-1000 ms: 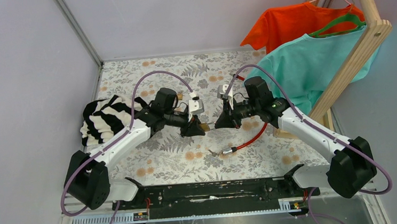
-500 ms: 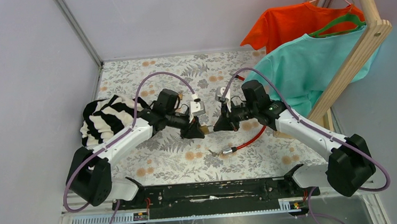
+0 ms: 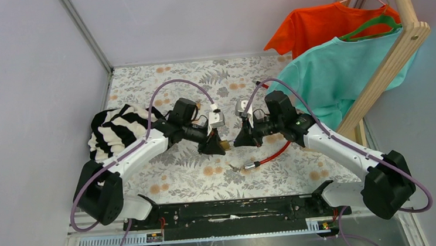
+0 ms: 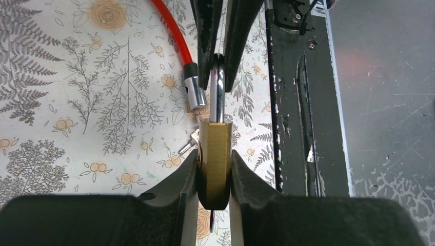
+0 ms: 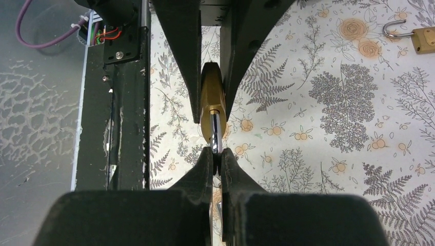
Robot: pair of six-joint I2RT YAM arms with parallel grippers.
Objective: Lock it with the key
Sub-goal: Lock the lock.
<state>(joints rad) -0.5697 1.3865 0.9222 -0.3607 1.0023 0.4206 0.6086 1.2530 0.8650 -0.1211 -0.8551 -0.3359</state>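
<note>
My left gripper (image 4: 214,164) is shut on the brass padlock body (image 4: 215,148), held edge-on above the table. Its silver shackle (image 4: 218,95) runs into my right gripper (image 5: 217,154), which is shut on the shackle (image 5: 217,134). In the top view the two grippers, left (image 3: 222,144) and right (image 3: 238,142), meet tip to tip over the middle of the table. A small key (image 4: 189,146) lies on the table beside the metal end (image 4: 195,92) of a red cable (image 4: 174,36). The key also shows in the top view (image 3: 233,167).
A second brass padlock (image 5: 418,37) with its shackle open lies on the floral tablecloth. A striped black-and-white cloth (image 3: 113,131) lies at the left. A wooden rack (image 3: 387,62) with orange and teal shirts stands at the right. The black base rail (image 3: 234,210) runs along the near edge.
Both grippers have shifted slightly toward the near edge, and the gap between them is unchanged. The padlock stays in the left gripper.
</note>
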